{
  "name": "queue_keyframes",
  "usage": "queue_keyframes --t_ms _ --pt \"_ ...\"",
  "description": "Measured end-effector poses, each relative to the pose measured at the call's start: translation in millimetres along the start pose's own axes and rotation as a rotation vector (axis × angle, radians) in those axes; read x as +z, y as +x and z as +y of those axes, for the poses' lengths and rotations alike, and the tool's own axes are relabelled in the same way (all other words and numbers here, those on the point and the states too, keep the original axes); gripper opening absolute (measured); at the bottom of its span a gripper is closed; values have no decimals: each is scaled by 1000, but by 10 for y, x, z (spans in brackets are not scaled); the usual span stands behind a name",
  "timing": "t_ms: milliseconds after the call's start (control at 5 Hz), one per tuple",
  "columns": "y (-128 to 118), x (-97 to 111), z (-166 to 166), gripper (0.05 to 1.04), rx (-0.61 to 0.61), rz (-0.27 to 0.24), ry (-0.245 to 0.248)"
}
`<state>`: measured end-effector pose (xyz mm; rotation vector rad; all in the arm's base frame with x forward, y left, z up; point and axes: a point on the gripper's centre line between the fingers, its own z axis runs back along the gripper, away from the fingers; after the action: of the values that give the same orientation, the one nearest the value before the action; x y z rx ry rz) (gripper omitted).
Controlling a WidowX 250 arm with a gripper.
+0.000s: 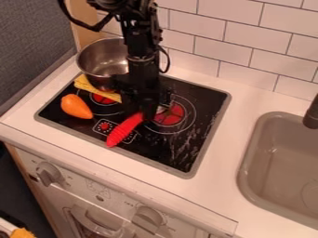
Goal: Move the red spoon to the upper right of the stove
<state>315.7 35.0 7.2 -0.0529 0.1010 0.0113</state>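
The black arm comes in from the top edge, and its gripper (146, 113) hangs low over the middle of the cooktop (210, 128), right at the red spoon (126, 129). Whether the gripper is spread or pinching the spoon, I cannot tell, as the arm's dark body blends into the black surface. The spoon lies at a slant: its ribbed red handle points toward the front left, and its metal end shows beside the gripper, over the right burner marking (177, 122). It is hard to be sure whether the spoon touches the cooktop. To the left is an orange vegetable (76, 107), with a yellow cloth (94, 89) behind it, near the metal pot (99, 60) at the back left. A sink (248, 160) is set into the counter (233, 135) on the right.
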Motion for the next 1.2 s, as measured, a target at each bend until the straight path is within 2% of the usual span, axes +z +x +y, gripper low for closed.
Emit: queue_keyframes --t_ms 200,400,600,800,1000,1200 --pt "-54 13 -46 315 -21 55 21" --pt "-106 25 -142 315 -46 96 37" --pt "48 366 -396 315 -28 -2 18" --pt "338 582 -657 315 9 -82 20" --pt "626 503 -832 315 67 -94 29" --pt "776 357 -850 315 126 -72 48"
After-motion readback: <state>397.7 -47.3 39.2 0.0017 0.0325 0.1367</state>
